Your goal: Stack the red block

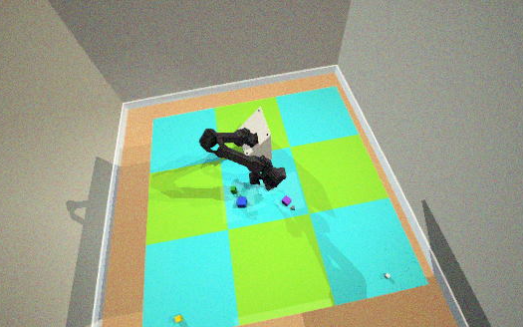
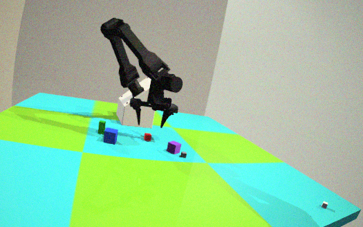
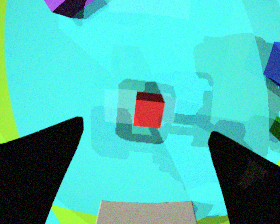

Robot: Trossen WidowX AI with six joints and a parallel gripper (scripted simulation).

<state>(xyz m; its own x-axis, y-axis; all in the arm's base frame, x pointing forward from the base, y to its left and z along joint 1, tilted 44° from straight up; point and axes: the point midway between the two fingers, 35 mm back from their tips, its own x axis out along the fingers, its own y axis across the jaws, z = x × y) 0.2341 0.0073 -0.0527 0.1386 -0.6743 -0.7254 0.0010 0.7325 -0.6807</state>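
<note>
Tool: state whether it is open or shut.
Open. In the wrist view the tool shows both dark fingers spread wide with nothing between them; the red block lies on the floor below.

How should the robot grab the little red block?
From straight above, pinching two opposite flat sides of the red block. It sits flat on the floor with open space all around it. The open hand hangs above it, one finger on each side, so it probably only needs to drop down and close.
</note>
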